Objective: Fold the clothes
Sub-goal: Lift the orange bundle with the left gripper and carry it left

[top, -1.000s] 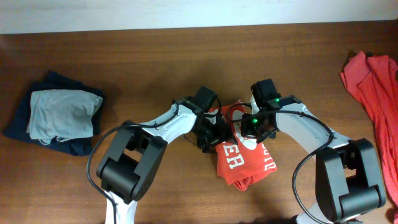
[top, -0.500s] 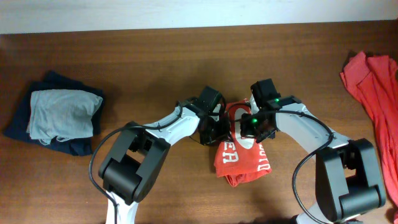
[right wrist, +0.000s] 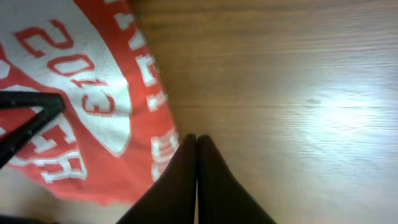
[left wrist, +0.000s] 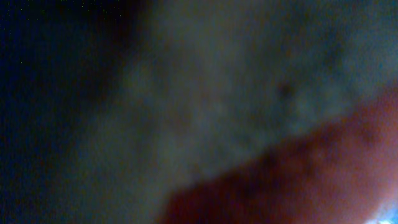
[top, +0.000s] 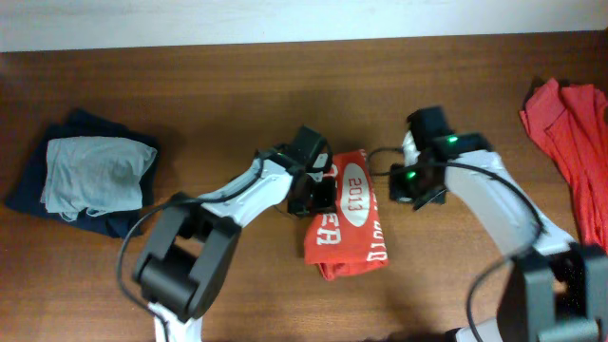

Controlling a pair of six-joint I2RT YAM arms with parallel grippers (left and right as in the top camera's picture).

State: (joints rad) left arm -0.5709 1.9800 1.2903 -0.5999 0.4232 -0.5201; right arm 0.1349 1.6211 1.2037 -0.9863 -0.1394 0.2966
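Observation:
A folded orange-red T-shirt [top: 347, 223] with white "2013" print lies tilted at the table's middle; its print also fills the left of the right wrist view [right wrist: 93, 93]. My left gripper [top: 320, 193] sits on the shirt's upper left edge, shut on the fabric. Its dark tip [right wrist: 56, 104] shows over the print. The left wrist view is a dark blur of grey and red cloth pressed against the lens. My right gripper [top: 399, 190] hovers just right of the shirt over bare wood, its jaws [right wrist: 197, 138] shut on nothing. More orange-red clothes [top: 570, 142] lie crumpled at the right edge.
A folded navy garment [top: 38, 180] with a pale grey one [top: 95, 171] on top sits at the far left. Bare wooden tabletop [top: 237, 95] stretches behind both arms and between the piles.
The left gripper closed on the shirt's edge and drew the folded shirt leftward, tilting it. The right gripper came off the shirt and pulled away to the right.

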